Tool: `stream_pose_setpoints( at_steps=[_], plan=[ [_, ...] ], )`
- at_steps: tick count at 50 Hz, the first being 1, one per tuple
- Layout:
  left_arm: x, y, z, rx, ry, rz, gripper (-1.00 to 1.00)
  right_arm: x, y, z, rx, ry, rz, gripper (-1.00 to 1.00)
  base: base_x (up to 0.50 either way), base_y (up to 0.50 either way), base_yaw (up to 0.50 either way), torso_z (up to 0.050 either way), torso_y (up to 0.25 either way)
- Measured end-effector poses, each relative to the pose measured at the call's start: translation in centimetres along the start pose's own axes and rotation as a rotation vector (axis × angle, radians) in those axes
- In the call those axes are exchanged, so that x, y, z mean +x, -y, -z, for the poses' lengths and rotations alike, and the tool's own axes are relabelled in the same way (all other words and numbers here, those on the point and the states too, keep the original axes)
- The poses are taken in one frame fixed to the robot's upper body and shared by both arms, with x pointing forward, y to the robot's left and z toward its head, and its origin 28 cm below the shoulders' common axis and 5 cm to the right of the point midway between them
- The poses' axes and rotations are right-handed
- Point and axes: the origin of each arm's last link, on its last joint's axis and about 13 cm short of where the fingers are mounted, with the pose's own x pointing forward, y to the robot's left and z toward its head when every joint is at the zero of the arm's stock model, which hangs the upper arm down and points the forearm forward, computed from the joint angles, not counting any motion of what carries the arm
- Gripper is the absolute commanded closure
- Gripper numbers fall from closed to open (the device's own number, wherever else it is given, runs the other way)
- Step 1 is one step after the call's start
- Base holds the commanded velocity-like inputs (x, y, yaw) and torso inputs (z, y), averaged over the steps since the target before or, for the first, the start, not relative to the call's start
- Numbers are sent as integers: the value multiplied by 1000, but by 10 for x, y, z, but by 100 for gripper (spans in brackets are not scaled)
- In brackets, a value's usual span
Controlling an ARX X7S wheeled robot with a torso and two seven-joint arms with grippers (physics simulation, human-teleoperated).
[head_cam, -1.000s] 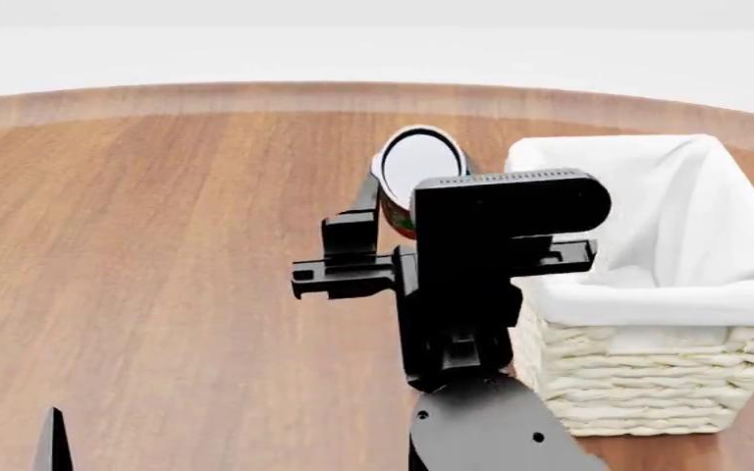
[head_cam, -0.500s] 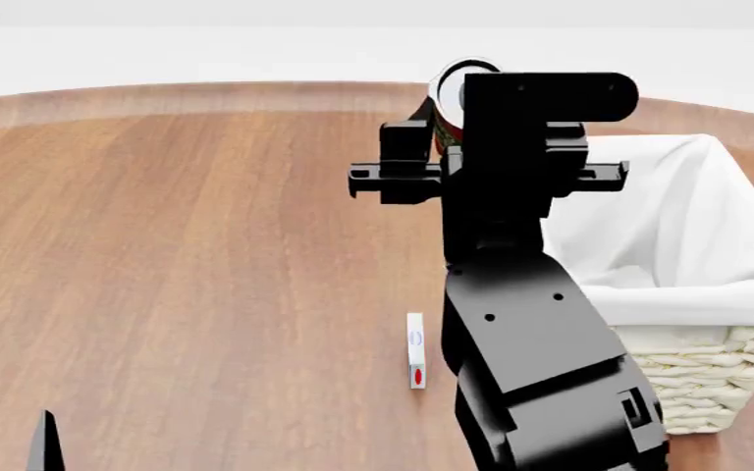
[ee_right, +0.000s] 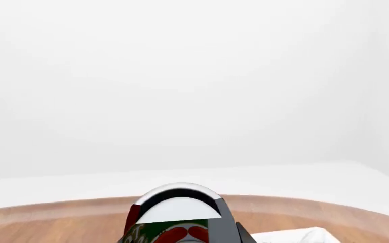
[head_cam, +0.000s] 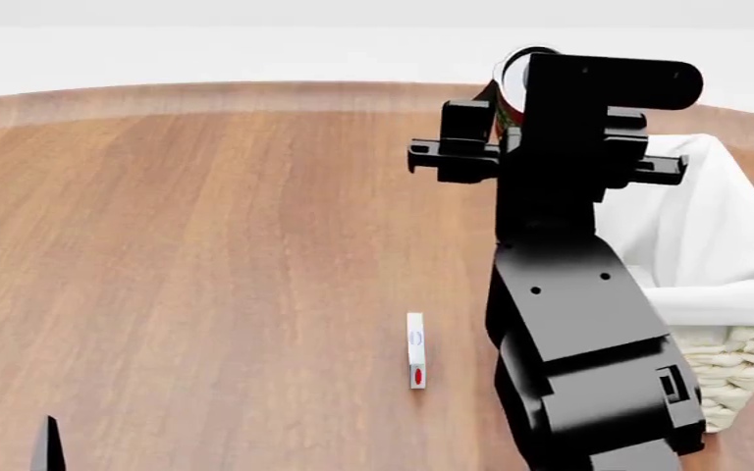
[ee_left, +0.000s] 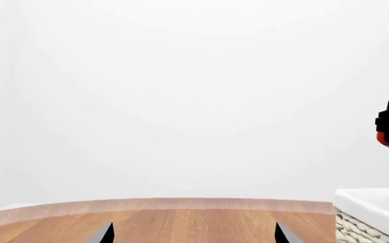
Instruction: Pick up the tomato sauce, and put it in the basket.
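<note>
Holding the tomato sauce (head_cam: 511, 78) aloft in the right tool (head_cam: 506, 98), well above the bench (head_cam: 193, 245), tilted so the pale lid faces the head camera. Pinching the can across its body, judging from the right wrist view, where one dark finger (ee_right: 225, 223) is lying against the red and green label (ee_right: 170, 234). Carrying it high presumably to clear the rim of the basket (head_cam: 744, 294) before lowering; can sitting near the basket's far left corner, seemingly not yet over the liner.

Resting idle at the near edge: left tool (ee_left: 193, 234). Showing only two dark fingertips (ee_left: 105, 233) set wide apart, so reading it as spread, nothing between them.

Lying on the bench beside the right arm (head_cam: 587, 334): a small white strip with a red mark (head_cam: 415, 363), not part of the task.

Hidden or unclear:
- Most of the can blocked by the wrist housing in the head view; only lid edge and a sliver of label visible.
- Basket's near left side and interior floor covered by the arm.
- Exact offset between can and basket opening not resolvable.
</note>
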Motion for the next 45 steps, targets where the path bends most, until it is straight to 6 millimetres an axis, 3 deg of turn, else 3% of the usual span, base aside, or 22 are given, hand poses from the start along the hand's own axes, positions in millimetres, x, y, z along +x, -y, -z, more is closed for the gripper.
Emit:
stream_pose_setpoints(
  at_steps=[28, 45],
  plan=[
    [3, 8, -5, -5, -8, 22, -100, 5, 18, 11, -17, -21, 109, 100, 0, 0, 0, 0, 0],
    [2, 7, -4, -4, -10, 19, -100, 19, 27, 31, -39, -83, 161, 100, 0, 0, 0, 0, 0]
  ],
)
